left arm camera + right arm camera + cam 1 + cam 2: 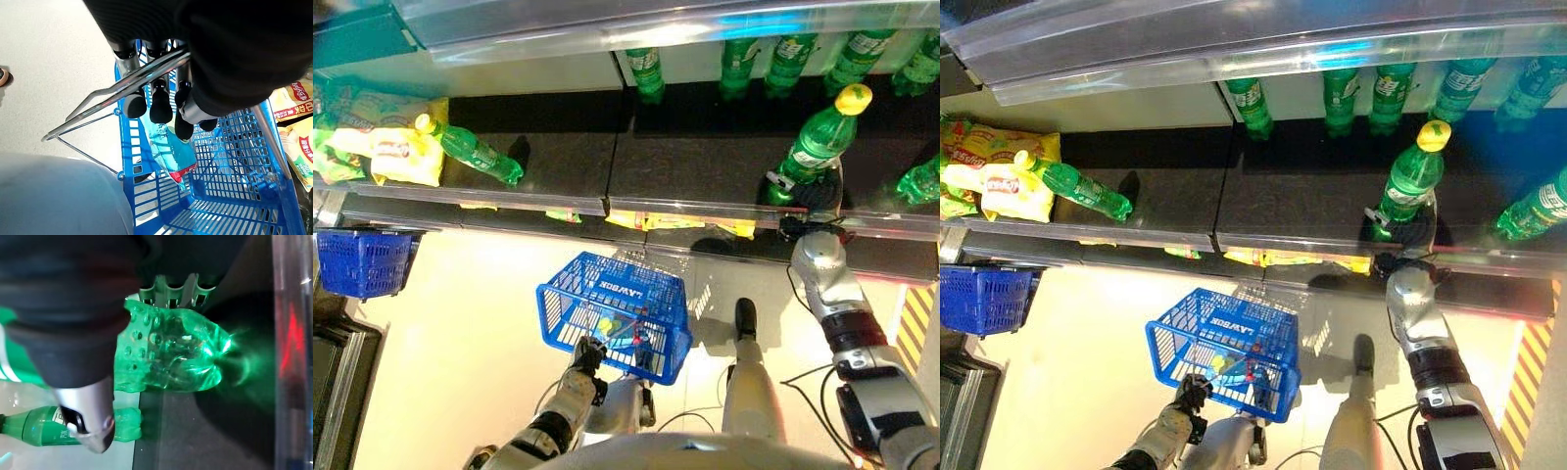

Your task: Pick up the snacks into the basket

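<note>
- The left robot hand had its fingers curled round the metal handle of the blue basket, which hung above the pale floor in front of the shelf.
- Inside the basket lay a blue snack packet, with a few other small items beside it in the head views.
- The right robot hand reached onto the dark shelf, with its fingers and thumb open round the lower part of an upright green bottle with a yellow cap.
- Yellow snack bags sat at the left end of the shelf, with another green bottle standing upright just beside them.
- More green bottles stood in a row at the back of the shelf.
- A second blue basket hung under the shelf's left end.
</note>
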You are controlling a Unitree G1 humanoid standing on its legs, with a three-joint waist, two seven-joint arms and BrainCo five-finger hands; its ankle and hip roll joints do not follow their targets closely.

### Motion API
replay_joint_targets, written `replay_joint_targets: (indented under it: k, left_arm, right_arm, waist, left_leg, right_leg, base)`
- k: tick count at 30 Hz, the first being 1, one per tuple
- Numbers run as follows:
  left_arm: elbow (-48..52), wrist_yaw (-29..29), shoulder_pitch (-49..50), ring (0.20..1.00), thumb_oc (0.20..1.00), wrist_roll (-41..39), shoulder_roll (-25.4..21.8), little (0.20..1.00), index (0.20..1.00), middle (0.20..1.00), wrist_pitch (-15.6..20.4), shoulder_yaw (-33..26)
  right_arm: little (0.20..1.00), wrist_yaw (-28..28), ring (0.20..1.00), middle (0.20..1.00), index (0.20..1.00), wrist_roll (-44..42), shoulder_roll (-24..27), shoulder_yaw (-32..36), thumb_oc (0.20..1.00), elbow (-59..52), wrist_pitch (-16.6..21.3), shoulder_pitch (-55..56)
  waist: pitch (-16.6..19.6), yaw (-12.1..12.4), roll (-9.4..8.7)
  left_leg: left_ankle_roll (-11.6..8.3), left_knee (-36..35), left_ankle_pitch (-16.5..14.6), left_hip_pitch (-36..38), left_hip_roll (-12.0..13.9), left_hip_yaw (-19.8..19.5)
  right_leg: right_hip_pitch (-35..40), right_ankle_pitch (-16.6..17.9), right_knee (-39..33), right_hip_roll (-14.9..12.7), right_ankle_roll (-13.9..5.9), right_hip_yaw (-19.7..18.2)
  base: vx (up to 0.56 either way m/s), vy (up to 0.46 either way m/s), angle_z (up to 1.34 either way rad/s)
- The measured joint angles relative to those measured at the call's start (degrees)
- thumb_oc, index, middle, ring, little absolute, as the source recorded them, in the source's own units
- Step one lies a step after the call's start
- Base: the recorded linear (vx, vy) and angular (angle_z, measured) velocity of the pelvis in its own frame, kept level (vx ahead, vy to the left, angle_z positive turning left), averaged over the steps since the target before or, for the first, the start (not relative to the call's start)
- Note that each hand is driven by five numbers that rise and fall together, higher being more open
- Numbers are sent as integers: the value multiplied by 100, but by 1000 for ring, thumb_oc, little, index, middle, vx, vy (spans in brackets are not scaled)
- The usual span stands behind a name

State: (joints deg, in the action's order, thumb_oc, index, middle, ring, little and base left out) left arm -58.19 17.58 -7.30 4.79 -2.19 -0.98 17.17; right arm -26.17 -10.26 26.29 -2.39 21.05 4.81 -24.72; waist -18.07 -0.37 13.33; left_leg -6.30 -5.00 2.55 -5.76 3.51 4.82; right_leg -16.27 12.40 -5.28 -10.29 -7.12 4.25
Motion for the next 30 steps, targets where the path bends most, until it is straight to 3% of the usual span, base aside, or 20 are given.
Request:
replay_joint_targets:
  k: [10, 11, 16, 30]
  left_arm:
    - [102, 0, 21, 200, 200, -6, 70, 200, 200, 200, 38, 57]
    - [113, 0, 22, 200, 200, -6, 79, 200, 200, 200, 39, 87]
    - [145, -1, 26, 200, 200, -8, 107, 200, 200, 200, 73, 204]
    - [152, 5, 25, 200, 200, -21, 119, 200, 200, 200, 77, 199]
  right_arm:
    - [1000, -3, 1000, 1000, 1000, -67, 17, -40, 1000, 79, 117, -288]
    - [200, -3, 200, 200, 200, -67, 28, -42, 200, 102, 117, -331]
    - [200, -97, 200, 200, 200, -66, 126, -79, 200, 668, 184, -769]
    - [200, -23, 200, 200, 200, -140, 8, -67, 200, 217, 224, -391]
  waist:
    - [-82, 2, 181]
    - [-88, 4, 197]
    - [-95, 30, 249]
    - [-94, 119, 240]
  left_leg:
    - [6, -1, 3, -6, -38, 9]
    - [12, -1, 7, -7, -49, 9]
    - [46, -1, 30, -17, -128, -8]
    - [49, -1, 33, -24, -138, -10]
  right_leg:
    - [-41, 17, 0, -28, -19, -56]
    - [-41, 19, -1, -40, -22, -56]
    - [-44, 45, 0, -124, -62, -58]
    - [-50, 52, 2, -128, -69, -59]
  base:
    - [9, 20, -1]
    - [19, 44, 1]
    - [7, 18, 2]
    - [0, 0, 0]
